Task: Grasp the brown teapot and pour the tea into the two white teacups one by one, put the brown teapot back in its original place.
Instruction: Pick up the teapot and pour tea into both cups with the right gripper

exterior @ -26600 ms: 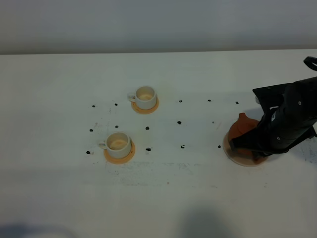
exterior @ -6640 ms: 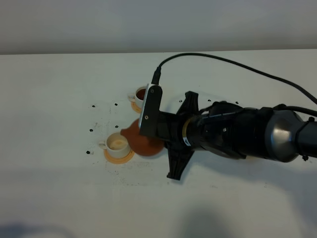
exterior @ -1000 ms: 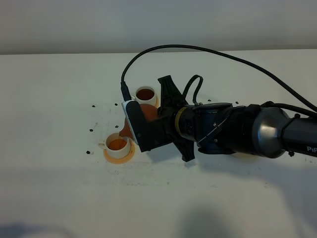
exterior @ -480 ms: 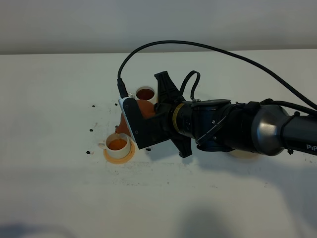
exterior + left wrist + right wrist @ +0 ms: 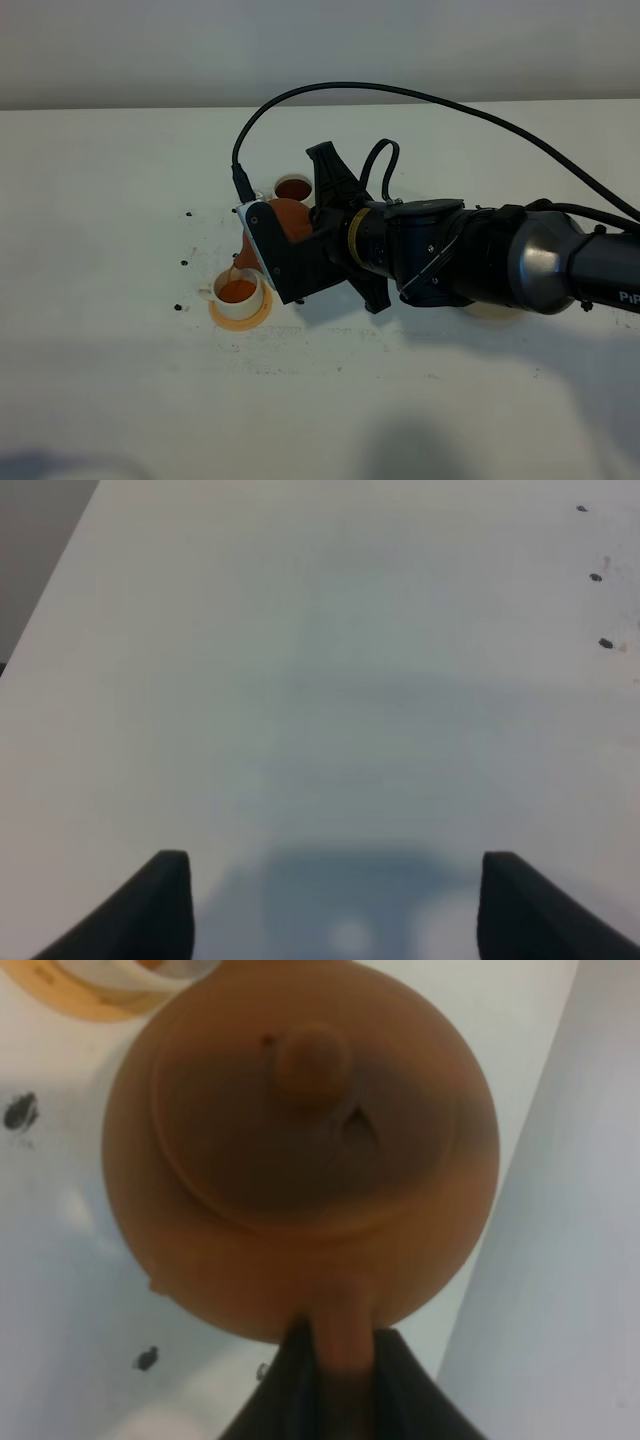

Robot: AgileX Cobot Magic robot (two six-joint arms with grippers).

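Note:
My right gripper (image 5: 300, 240) reaches across to the left half of the table, shut on the loop handle of the brown teapot (image 5: 284, 219). The teapot hangs tilted, spout down, over the near white teacup (image 5: 238, 291), which holds reddish-brown tea (image 5: 237, 291). The far white teacup (image 5: 293, 188) also holds dark tea. In the right wrist view the teapot (image 5: 300, 1150) fills the frame, and the fingers (image 5: 295, 1385) clamp its handle. The pale beige coaster (image 5: 488, 312) is mostly hidden under the arm. My left gripper (image 5: 335, 910) is open over bare table.
Each cup stands on a small orange-tan coaster (image 5: 222, 312), the near one also showing in the right wrist view (image 5: 70, 995). Small black marks (image 5: 186, 263) dot the white table around the cups. The right arm's black cable (image 5: 420, 96) arcs above the table.
Over the last second my right gripper has barely moved, shifting the teapot slightly to the left, still tilted over the near cup. The near cup holds tea throughout.

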